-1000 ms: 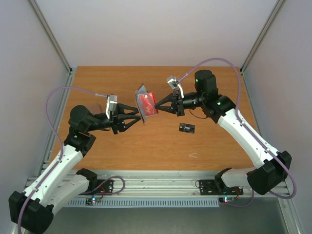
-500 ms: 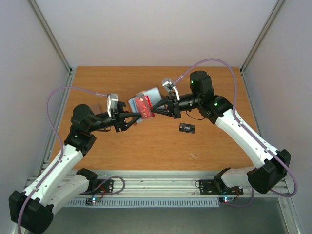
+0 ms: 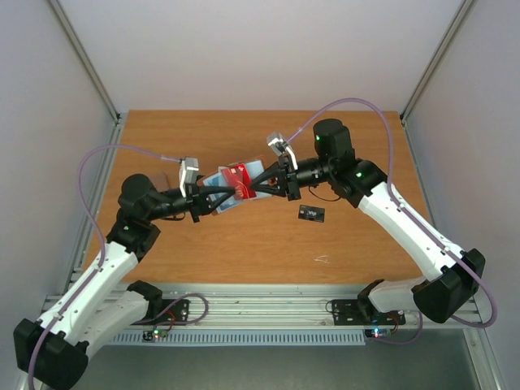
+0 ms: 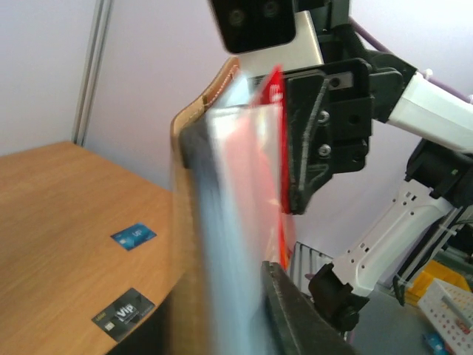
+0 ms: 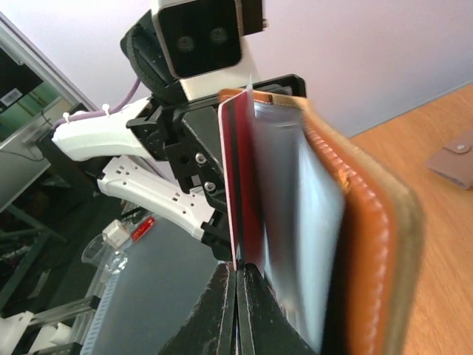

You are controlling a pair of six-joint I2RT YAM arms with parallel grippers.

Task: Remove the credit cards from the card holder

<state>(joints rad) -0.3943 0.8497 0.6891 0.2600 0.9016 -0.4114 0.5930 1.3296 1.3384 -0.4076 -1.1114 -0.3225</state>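
From my station I see both arms meeting above the middle of the table (image 3: 244,252), with the card holder (image 3: 216,180) held up in the air between them, spread so its pale blue-grey inside shows. My right gripper (image 3: 253,185) is clenched tight on the edge of the red card (image 3: 238,174) — in the right wrist view the fingertips meet on it, and the card stands partly in the holder, against the clear sleeve. My left gripper (image 3: 221,197) reaches in from the other side, its jaws either side of the brown leather cover; the left wrist view is blurred there, so I cannot tell whether it is grasping or merely straddling. The black card (image 3: 311,214) lies flat on the wood under the right arm, and the blue card (image 4: 134,236) lies near it — both apart from the holder.
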